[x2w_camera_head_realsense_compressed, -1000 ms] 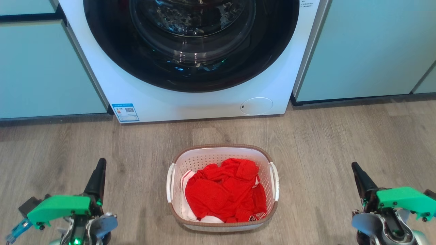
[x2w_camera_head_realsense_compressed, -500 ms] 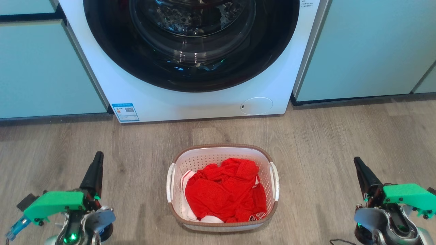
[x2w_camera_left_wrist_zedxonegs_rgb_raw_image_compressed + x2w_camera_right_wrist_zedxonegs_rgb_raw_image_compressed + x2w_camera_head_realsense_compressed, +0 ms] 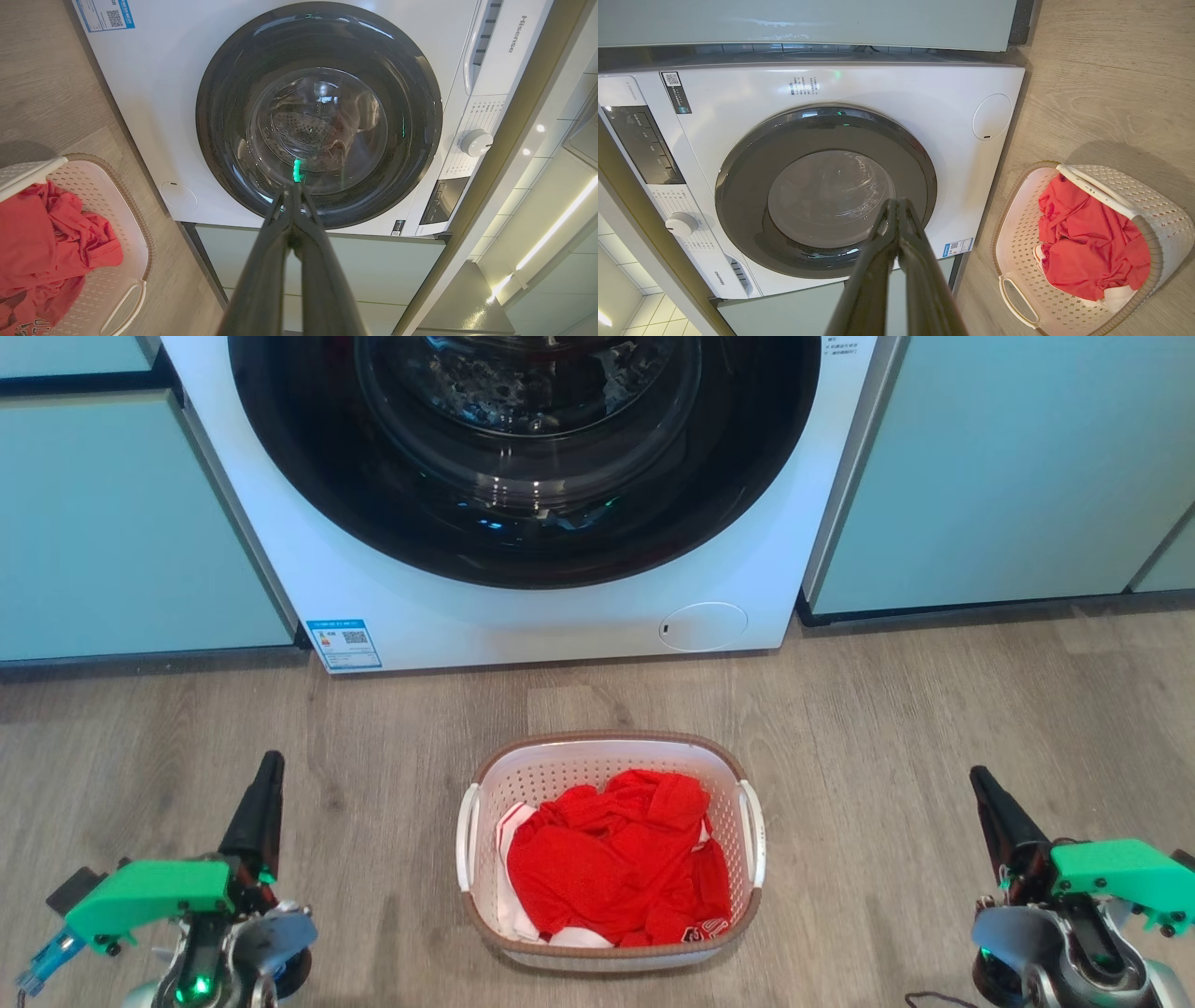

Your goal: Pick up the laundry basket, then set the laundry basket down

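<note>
Basket: the basket [image 3: 607, 740] stands upright on the floor [image 3: 887, 709], in front of the washer [image 3: 541, 616] but apart from it, about midway between my two grippers.
Contents: red cloth [image 3: 616, 863] is heaped inside, with a bit of white cloth [image 3: 512, 831] showing under it on the left.
Handles: the left handle [image 3: 466, 840] and right handle [image 3: 752, 845] are both clear of my fingers.
Left gripper: my left gripper [image 3: 269, 773] is over the floor, well to the left of the basket. Its fingers are pressed together and hold nothing. In the left wrist view the tips meet in front of the washer's door [image 3: 317, 116].
Right gripper: my right gripper [image 3: 980, 784] is well to the right of the basket and also closed on nothing. In the right wrist view its two fingers lie tip to tip.
Surroundings: pale green cabinets [image 3: 121, 523] flank the washer on both sides.
</note>
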